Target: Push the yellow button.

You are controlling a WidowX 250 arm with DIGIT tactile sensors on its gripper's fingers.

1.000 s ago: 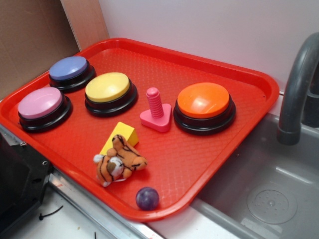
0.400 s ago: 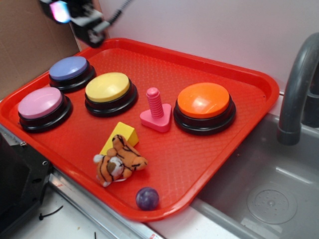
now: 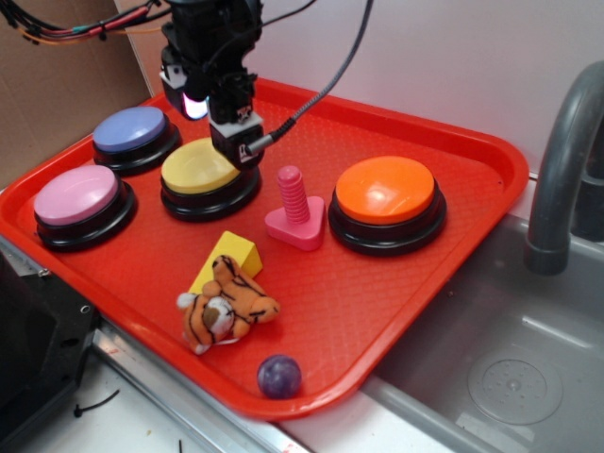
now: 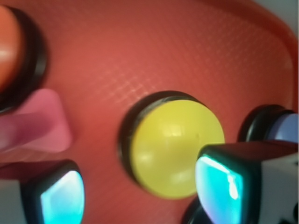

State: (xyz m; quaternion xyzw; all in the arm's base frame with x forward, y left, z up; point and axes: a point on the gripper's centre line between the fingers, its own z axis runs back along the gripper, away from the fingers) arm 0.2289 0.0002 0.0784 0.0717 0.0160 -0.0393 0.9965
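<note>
Yellow button (image 3: pixel 200 166) is what we find near the middle-left of the red tray (image 3: pixel 406 283), its domed top sitting on a black round base. Behind it to the left stands a purple-blue button (image 3: pixel 129 129), and nearer the front left a pink button (image 3: pixel 75 194). To its right we see a pink screw-shaped peg (image 3: pixel 294 209) on a flat base, and beyond that an orange button (image 3: pixel 385 190). In front of the yellow button lies a small yellow wedge block (image 3: pixel 231 255), with a toy tiger (image 3: pixel 225 307) touching its near side and a dark purple ball (image 3: pixel 279 376) close to the tray's front rim.

Our gripper (image 3: pixel 220 123) hangs over the rear edge of the yellow button, cables trailing off behind it. In the wrist view the yellow button (image 4: pixel 175 147) fills the centre of the frame, and the two fingers (image 4: pixel 229 179), glowing cyan on their faces, sit well apart at the lower corners, so we read them as spread wide with nothing between them. Whether a fingertip touches the dome we cannot tell; the wrist picture is blurred, and it looks as if there may be a small gap.

A grey sink (image 3: pixel 510 377) and a faucet (image 3: pixel 566 170) sit to the right of the tray.
</note>
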